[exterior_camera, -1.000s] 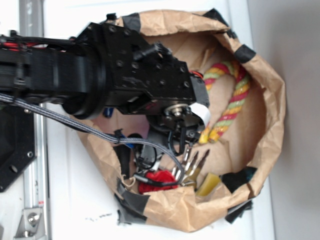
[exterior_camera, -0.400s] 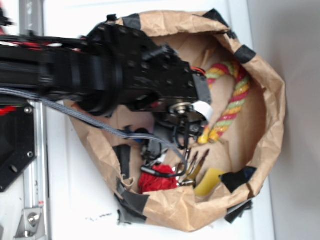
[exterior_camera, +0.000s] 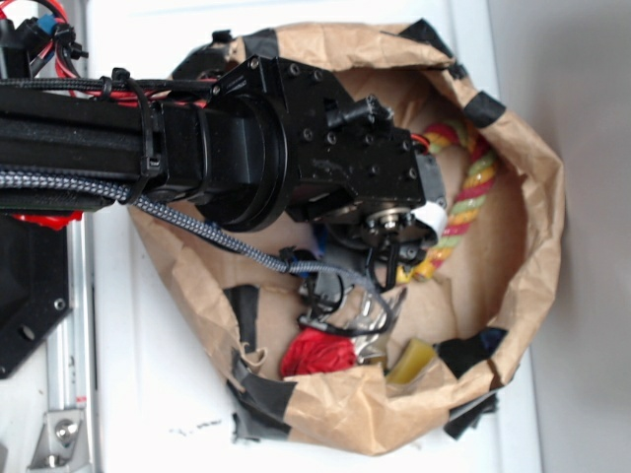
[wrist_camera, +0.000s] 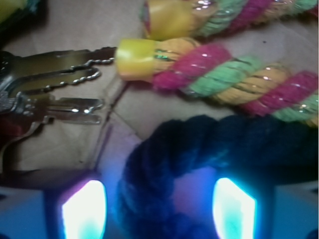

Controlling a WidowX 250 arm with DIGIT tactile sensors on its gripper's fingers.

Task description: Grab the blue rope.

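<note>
Pincer lower than before, fingers spread around blue rope, apparently not yet clamped, keys beside

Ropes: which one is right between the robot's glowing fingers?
The dark blue rope. It curves between the fingers; the red-yellow-green rope lies farther off, beside the keys.
</note>
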